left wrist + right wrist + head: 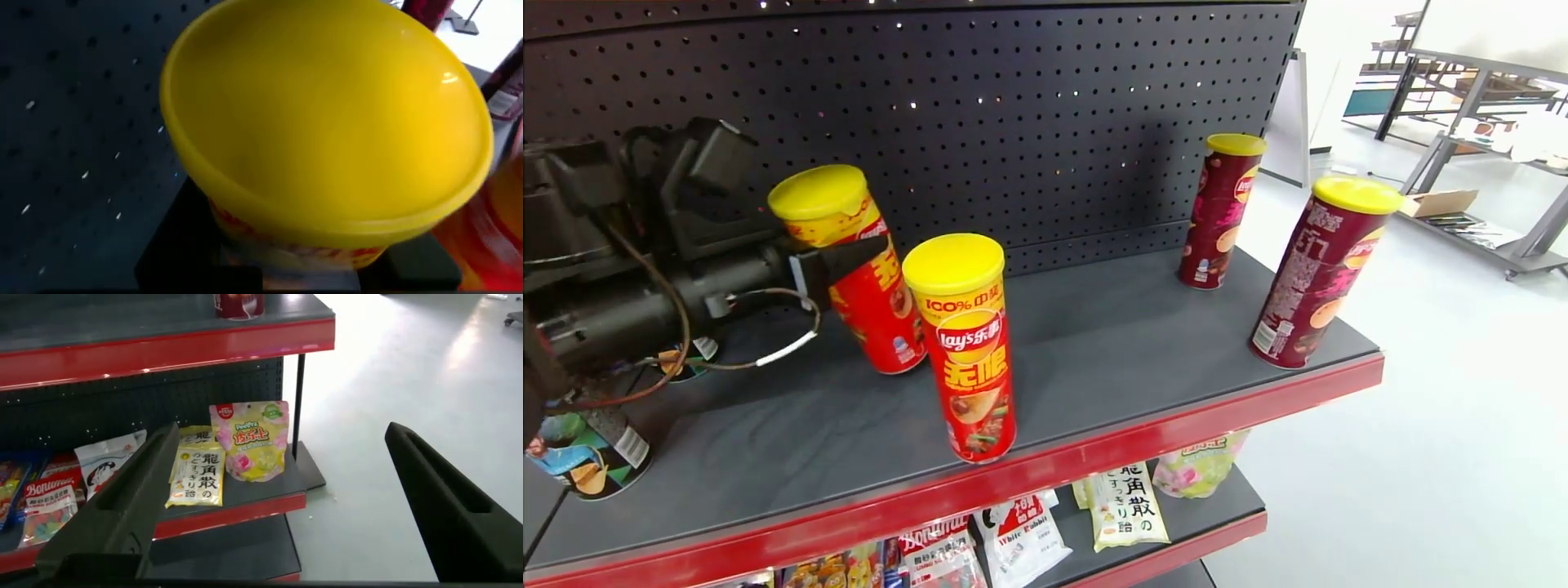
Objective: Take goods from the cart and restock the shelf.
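Shelf point(1094, 343) in head view: left hand point(854, 253) clasps red can point(874, 318); right wrist view: right hand point(282, 433) splayed.

The front red can point(968, 359) carries small print under its lid, a round logo and big yellow characters. The rear red can point(866, 278), at its 11 o'clock, shows similar characters. The maroon can point(1319, 278) at 3 o'clock bears pale characters and a barcode. A snack bag point(1123, 502) at 5 o'clock carries dark characters.
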You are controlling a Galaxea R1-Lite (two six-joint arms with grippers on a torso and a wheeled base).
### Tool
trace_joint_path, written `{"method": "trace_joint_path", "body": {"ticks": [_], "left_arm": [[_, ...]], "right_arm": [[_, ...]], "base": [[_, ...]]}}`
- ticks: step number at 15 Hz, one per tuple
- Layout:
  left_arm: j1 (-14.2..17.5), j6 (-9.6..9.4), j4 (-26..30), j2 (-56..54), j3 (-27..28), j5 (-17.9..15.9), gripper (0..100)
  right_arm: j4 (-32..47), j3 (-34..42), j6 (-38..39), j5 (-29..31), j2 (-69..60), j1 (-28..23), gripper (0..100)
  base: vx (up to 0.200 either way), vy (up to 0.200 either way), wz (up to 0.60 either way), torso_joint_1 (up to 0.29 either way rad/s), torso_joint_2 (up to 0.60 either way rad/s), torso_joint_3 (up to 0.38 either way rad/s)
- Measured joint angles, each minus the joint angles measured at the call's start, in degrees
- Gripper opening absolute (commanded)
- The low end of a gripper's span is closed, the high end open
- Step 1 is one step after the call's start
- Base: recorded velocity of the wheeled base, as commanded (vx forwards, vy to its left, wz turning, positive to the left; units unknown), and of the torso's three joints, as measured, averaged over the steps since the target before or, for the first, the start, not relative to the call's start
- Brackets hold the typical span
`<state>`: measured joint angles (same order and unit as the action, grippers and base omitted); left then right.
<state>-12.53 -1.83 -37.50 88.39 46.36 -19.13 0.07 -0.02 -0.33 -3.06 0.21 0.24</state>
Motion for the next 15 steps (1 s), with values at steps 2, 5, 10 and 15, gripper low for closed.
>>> {"method": "trace_joint_path", "body": {"ticks": [2,5,10,15], "left_arm": [[-1.4,0.20,-0.4,7.6,7.6,0.0,0],[-3.2,0.30,-0.4,16.2,17.2,0.0,0],[-4.0,0.27,2.3,21.8,21.8,-0.4,0],[-4.0,0.24,2.7,21.6,21.9,-1.3,0]], "right_arm": [[0.0,0.0,0.0,0.0,0.0,0.0,100],[0.0,0.0,0.0,0.0,0.0,0.0,100],[0.0,0.0,0.0,0.0,0.0,0.0,100],[0.0,-0.1,0.0,0.0,0.0,0.0,100]], "base": [[0.000,0.000,0.00,0.000,0.00,0.000],[0.000,0.000,0.00,0.000,0.00,0.000],[0.000,0.000,0.00,0.000,0.00,0.000],[0.000,0.000,0.00,0.000,0.00,0.000]]}}
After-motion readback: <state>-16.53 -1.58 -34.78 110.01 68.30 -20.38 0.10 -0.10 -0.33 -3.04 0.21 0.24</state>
